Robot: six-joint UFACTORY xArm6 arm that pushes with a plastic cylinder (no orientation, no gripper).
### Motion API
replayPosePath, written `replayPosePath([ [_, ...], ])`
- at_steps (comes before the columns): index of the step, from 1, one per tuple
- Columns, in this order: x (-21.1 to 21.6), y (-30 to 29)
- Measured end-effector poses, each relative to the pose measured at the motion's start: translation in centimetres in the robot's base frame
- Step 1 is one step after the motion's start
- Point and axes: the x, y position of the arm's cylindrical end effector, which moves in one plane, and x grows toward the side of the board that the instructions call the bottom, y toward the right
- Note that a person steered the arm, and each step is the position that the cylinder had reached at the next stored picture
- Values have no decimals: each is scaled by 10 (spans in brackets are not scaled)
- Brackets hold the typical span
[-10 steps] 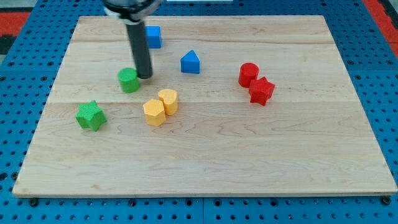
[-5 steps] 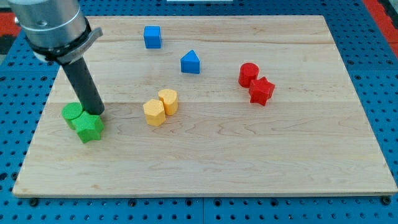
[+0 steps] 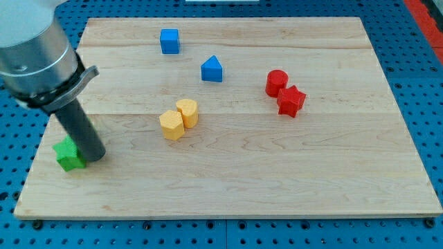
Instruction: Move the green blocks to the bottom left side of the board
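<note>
**One green block shows beside my tip**

One green block [image 3: 68, 155], its shape half hidden by the rod, lies near the board's [image 3: 277, 180] left edge toward the view's bottom, touching my tip [image 3: 95, 157] on its left. No gripper exists to open or close. Right of the tip, two yellow blocks [image 3: 178, 118] touch mid-board. Above them sit a blue cube [image 3: 169, 41] and blue pointed block [image 3: 212, 69]. Farther right, a red cylinder [image 3: 276, 82] touches a red star [image 3: 291, 101].
</note>
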Motion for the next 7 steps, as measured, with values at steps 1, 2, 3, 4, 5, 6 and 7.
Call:
replayPosePath([
  [1,-50,35],
  [2,-67,14],
  [3,-51,-14],
  [4,-53,-13],
  [5,-78,2],
  [6,-103,95],
  [7,-123,193],
])
